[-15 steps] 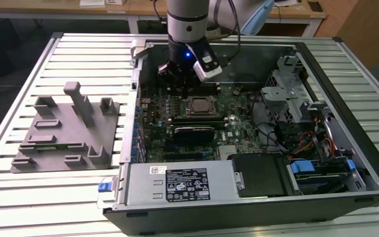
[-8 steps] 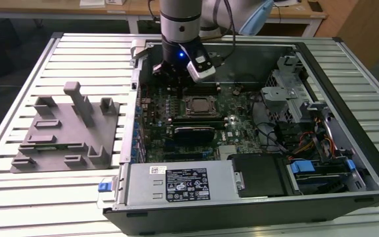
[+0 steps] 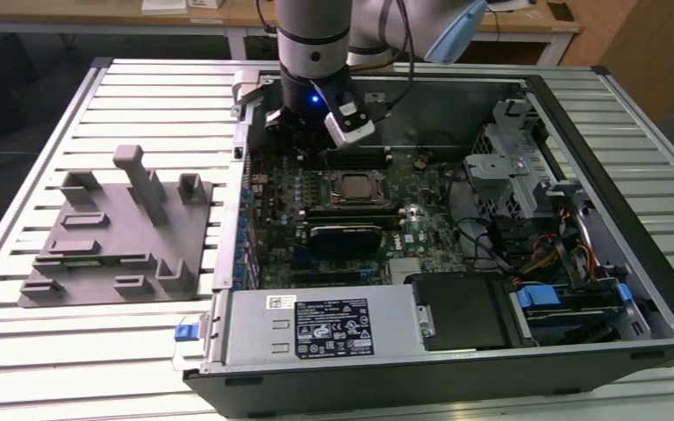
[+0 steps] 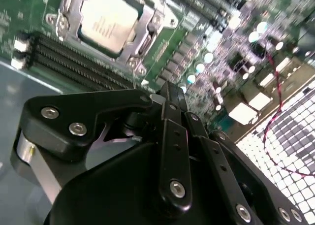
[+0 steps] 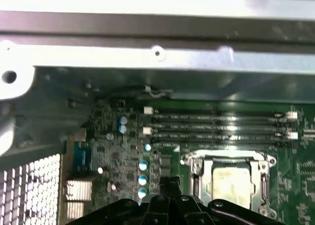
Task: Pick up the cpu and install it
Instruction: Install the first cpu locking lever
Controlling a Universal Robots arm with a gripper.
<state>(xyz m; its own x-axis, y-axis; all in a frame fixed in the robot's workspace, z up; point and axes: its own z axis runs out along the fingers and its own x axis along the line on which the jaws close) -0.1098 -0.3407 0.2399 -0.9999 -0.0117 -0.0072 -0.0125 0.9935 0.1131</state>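
The cpu [image 4: 108, 20] lies flat within the socket frame [image 4: 143, 34] (seated, by appearance), which would explain the gripper [image 4: 170, 91] hanging nearby, closed and empty.

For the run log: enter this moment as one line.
gripper: shut, holding nothing | cpu: lying in socket frame on motherboard | contact: none, gripper above motherboard, apart from cpu

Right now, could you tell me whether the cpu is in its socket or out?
In: the second wrist view shows the cpu lying flat inside the socket frame, silver top up.
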